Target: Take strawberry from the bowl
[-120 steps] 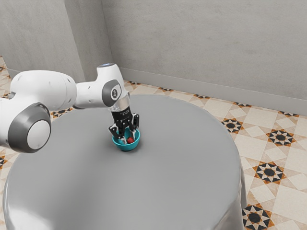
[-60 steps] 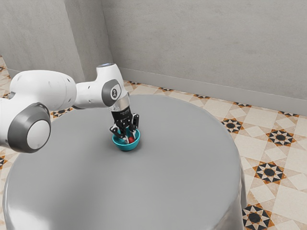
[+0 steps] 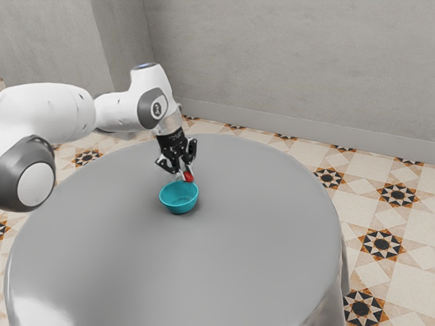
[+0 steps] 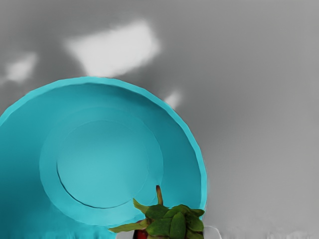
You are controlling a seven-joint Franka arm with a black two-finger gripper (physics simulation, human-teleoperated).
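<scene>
1. Plainly, the round table in smooth grey cloth (image 3: 258,258) holds everything up.
2. The black two-finger gripper (image 3: 184,176) has its fingers slightly parted, gripping the red, green-leafed strawberry (image 3: 189,176) from both sides.
3. The round turquoise bowl (image 3: 179,206) stands upright, its ringed floor exposed.
4. The strawberry is out, above the bowl.

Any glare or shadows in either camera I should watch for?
Wrist view: bright glare patches on the table just outside the bowl, with darker shading along part of its inner wall; no glare on the strawberry's leaves. Exterior view: pale sheen at the table's lower left, away from the bowl, and a faint shadow around its base.
</scene>
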